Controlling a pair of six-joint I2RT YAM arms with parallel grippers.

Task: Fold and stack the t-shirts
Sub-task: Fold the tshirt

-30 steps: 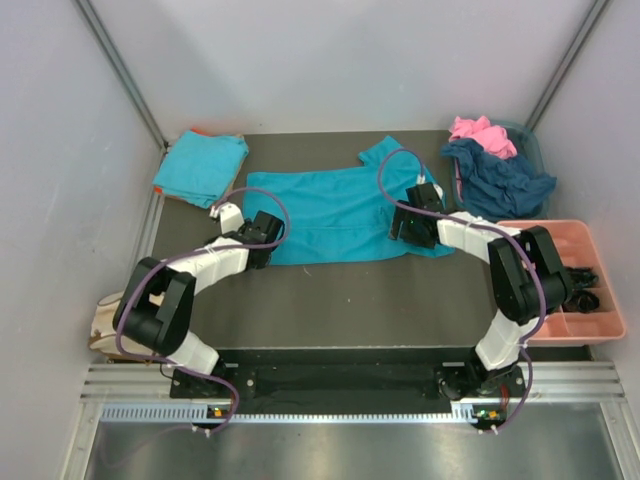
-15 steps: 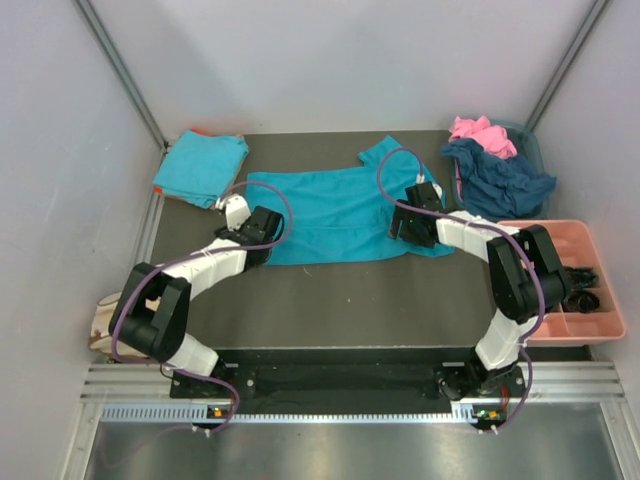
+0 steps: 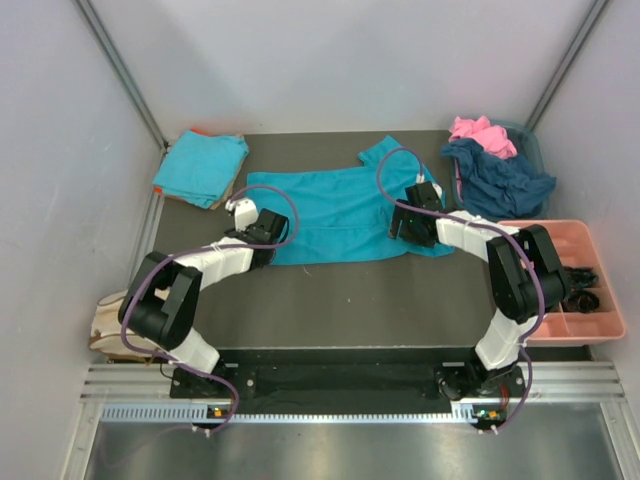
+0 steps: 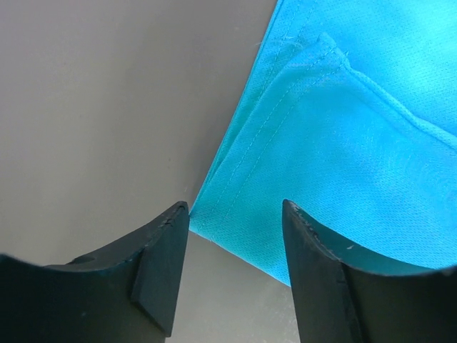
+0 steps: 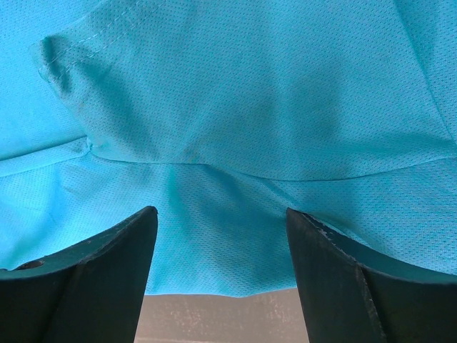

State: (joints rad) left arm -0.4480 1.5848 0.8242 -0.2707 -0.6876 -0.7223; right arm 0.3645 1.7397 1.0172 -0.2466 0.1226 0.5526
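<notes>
A teal t-shirt [image 3: 335,215] lies partly folded on the dark table, one sleeve pointing to the far side. My left gripper [image 3: 268,232] is open at the shirt's near-left corner; in the left wrist view that corner [image 4: 214,232] lies between the fingers [image 4: 161,261]. My right gripper [image 3: 403,224] is open over the shirt's near-right part; the right wrist view shows teal cloth [image 5: 235,128] and its near hem between the fingers [image 5: 335,279]. A folded teal shirt [image 3: 203,165] lies at the far left.
A bin at the far right holds a dark blue garment [image 3: 500,180] and a pink one [image 3: 480,130]. A pink tray [image 3: 600,330] with dark items stands at the right edge. A beige object [image 3: 105,322] lies off the table's left side.
My left gripper has moved a little to the right and farther, up to the shirt's near-left corner. The right arm has hardly moved.
</notes>
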